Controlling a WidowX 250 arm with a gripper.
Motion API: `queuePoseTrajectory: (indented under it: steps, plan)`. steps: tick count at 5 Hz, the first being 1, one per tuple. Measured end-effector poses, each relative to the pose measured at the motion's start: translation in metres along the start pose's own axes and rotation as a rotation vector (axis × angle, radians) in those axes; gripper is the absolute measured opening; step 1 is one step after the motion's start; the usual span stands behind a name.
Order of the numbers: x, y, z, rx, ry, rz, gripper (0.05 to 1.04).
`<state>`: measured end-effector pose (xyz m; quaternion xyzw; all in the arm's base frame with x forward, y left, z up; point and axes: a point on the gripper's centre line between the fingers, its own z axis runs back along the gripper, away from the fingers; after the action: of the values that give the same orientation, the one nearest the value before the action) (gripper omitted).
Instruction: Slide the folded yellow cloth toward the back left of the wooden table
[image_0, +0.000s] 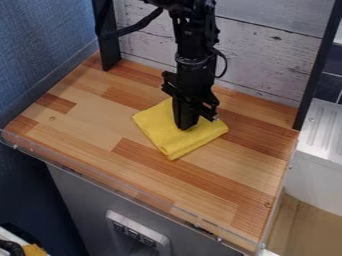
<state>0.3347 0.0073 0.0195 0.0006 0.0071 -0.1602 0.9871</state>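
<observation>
- Hand (186, 124) hides pt. of folded yellow cloth (190, 143) on wood tabletop (83, 117).
- Wide/narrow: can't tell.
- Arm (194, 52) cut off @ top edge.

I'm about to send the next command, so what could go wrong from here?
The gripper stands low over the folded yellow cloth and hides part of it, so a poor grip might go unnoticed. Dragging could unfold it. The cable loop might snag.
</observation>
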Motion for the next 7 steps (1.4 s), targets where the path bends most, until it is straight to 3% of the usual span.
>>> queuePoseTrajectory:
  steps: [1, 7]
  plan:
    - [-0.003, 0.017, -0.006, 0.024, -0.009, 0.048, 0.063]
    - [-0.015, 0.078, -0.006, 0.005, -0.012, 0.294, 0.098]
